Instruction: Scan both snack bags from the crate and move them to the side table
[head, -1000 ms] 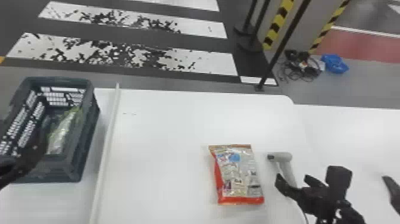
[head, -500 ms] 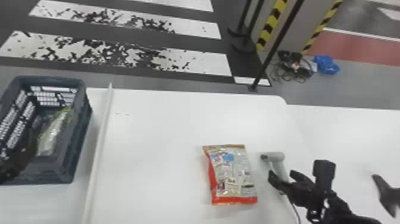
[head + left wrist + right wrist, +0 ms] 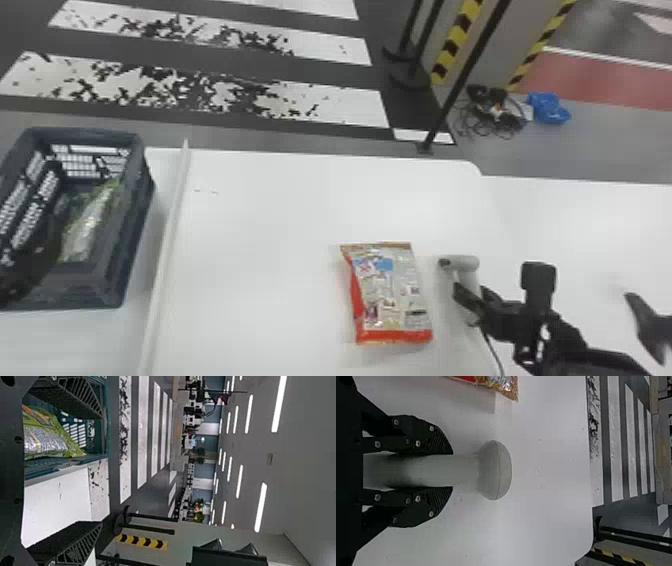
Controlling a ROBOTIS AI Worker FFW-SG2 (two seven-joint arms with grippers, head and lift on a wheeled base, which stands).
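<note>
At the far left, my left pincer (image 3: 27, 270) shows as a dark shape over the near left part of the dark grey-blue plastic lattice crate (image 3: 90, 292). In the left wrist view my left pincer (image 3: 102, 469) is spread wide, with nothing held between its black ribbed fingers (image 3: 69, 395). The green-and-silver snack bag (image 3: 87, 225) lies inside the crate against its right-hand wall, to the right of that pincer and not gripped. Right of the crate, a long white raised strip (image 3: 165, 255) runs along the white tabletop (image 3: 260, 225). Farther right, the red, silver and gold snack bag (image 3: 395, 295) lies flat on the tabletop, its printed face up. Just right of it is the pale grey, T-shaped scanner (image 3: 460, 263), its handle held in my right pincer (image 3: 472, 302). I have that pincer closed down narrow, a finger on each side of the handle, the red bag near it on its left but not touching.
</note>
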